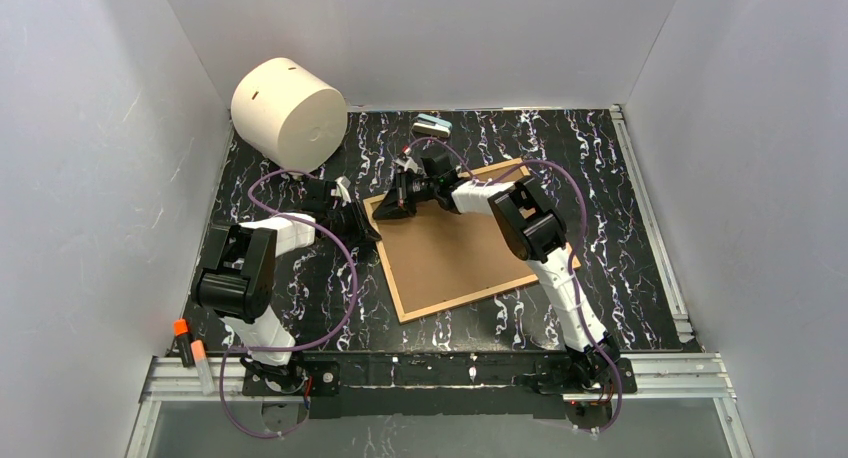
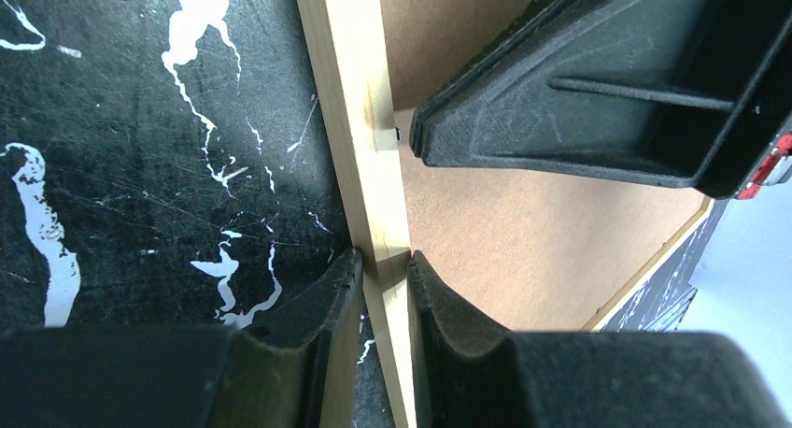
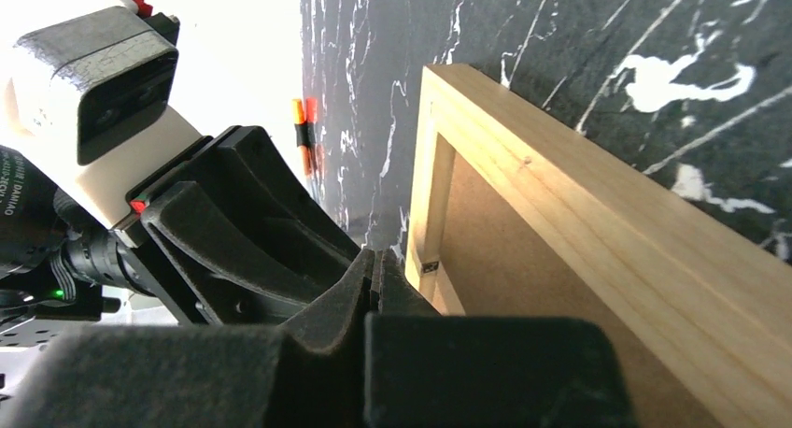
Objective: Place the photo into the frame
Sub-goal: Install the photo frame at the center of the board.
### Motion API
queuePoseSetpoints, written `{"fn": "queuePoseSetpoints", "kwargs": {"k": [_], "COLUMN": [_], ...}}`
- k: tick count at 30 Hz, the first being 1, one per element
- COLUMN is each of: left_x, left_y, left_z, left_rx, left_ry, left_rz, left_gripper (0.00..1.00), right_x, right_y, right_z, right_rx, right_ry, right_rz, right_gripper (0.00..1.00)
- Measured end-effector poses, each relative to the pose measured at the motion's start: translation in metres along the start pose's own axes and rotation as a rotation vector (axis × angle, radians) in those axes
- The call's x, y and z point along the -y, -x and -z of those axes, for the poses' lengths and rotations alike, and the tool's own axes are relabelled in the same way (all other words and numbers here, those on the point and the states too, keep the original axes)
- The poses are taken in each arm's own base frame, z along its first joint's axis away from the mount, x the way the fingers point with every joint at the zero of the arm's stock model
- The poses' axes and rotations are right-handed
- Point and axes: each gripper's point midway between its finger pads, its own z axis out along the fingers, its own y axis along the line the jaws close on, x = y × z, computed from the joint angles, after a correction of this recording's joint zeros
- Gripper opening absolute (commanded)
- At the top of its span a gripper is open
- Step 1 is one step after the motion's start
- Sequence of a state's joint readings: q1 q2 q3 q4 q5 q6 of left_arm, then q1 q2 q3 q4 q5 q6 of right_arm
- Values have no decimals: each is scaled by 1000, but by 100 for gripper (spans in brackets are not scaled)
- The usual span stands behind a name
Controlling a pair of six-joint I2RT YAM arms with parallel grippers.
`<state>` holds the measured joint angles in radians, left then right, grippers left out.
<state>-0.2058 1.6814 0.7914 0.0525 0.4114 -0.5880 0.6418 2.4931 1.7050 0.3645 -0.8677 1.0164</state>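
Black left fingers (image 2: 341, 292) fill the bottom of the left wrist view. They are pinching the light wooden rail of the frame (image 2: 364, 120), with one finger on the outer side next to the bench (image 2: 140, 166) and the other on the inner side over the brown back.

The right fingers (image 3: 360, 288) are pressed together with nothing between them. Their joined tip sits low over the brown back, just inside the same rail and close to a small dark tab (image 3: 430, 267) on the rail's inner face. Whether the tip touches the tab cannot be told.

From above, the frame lies flat near the middle of the bench with its back up, turned askew so that one corner points toward the near edge. Both sets of fingers meet at its far-left corner, the left from outside the rail and the right from over the back. They are close to each other but apart.

A big cream cylinder (image 1: 290, 113) sits in the far-left corner of the bench, lying on its side. A small grey-green object (image 1: 432, 125) rests by the far edge. Two orange-capped markers (image 1: 190, 350) stand at the near-left corner.
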Motion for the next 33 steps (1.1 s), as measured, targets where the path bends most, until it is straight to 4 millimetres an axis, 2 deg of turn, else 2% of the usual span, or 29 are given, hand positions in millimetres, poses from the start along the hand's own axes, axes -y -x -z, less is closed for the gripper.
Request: {"fn": "queuePoseSetpoints", "kwargs": {"k": [5, 13, 33], "left_x": [0, 0, 0], "left_y": [0, 0, 0], "left_z": [0, 0, 0], "left_rx": [0, 1, 6], "left_ry": [-1, -2, -12], "left_rz": [-1, -1, 0], "left_gripper": [16, 16, 14], "right_x": [-2, 8, 16], "right_y": [-1, -10, -5], "right_z": [0, -1, 2], "right_rx": [-8, -41, -32], "right_ry": [9, -45, -180], "right_rz": [0, -5, 16], "right_gripper": [2, 4, 5]}}
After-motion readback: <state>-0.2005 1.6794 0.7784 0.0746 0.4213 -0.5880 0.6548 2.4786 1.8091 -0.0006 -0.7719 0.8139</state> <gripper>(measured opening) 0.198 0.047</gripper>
